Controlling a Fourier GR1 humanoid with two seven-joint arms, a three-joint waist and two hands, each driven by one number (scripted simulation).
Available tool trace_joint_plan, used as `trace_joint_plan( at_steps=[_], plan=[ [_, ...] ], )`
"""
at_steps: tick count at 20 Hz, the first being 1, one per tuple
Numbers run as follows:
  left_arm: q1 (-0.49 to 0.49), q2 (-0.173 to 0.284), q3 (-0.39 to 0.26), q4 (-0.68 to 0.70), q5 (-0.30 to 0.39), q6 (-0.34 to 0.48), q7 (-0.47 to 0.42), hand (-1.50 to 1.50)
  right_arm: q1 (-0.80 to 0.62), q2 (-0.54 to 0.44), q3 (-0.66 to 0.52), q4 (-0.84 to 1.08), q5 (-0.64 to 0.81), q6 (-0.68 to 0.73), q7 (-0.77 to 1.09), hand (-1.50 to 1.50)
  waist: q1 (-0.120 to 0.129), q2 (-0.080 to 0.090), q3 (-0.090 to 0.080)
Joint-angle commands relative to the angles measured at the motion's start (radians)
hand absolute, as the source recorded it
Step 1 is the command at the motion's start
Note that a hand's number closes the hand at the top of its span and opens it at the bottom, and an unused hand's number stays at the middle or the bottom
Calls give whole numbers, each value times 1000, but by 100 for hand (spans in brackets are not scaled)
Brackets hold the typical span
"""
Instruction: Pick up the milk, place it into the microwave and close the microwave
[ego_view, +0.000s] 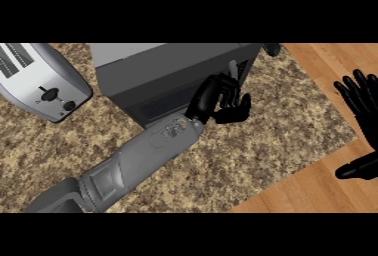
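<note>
The tabletop (244, 155) looks like speckled, rough stone, beside smooth wood floor (325, 190). The toaster (40, 82) shines like brushed metal. The microwave (170, 70) is matt dark grey; each robot hand (225, 102) glossy black.

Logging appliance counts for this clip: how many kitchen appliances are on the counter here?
2. A silver metal toaster sits at the counter's far left; a dark grey box-shaped microwave stands at top centre, with the robot's left hand against its front. Others may lie outside the view.

The microwave (173, 75) is dark grey, the toaster (40, 80) shiny silver with black knobs, the counter (244, 160) speckled tan-brown granite, the floor (325, 65) orange-brown wood.
</note>
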Motion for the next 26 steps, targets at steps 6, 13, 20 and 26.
trace_joint_plan(
  at_steps=[6,13,20,26],
  plan=[
    [-85,-36,-2,11,32,8,-9,150,-69,-50,116,-142,34,170,-12,150,-20,-7,2],
    [-87,-36,-1,19,61,32,-15,150,-70,-54,167,-234,11,179,26,150,-46,-9,4],
    [-76,-35,-14,19,76,71,-30,150,-65,-56,208,-316,1,168,66,150,-73,-10,4],
    [-72,-35,-19,19,87,104,-44,150,-62,-50,234,-377,-17,158,91,150,-78,-12,3]
  ],
)
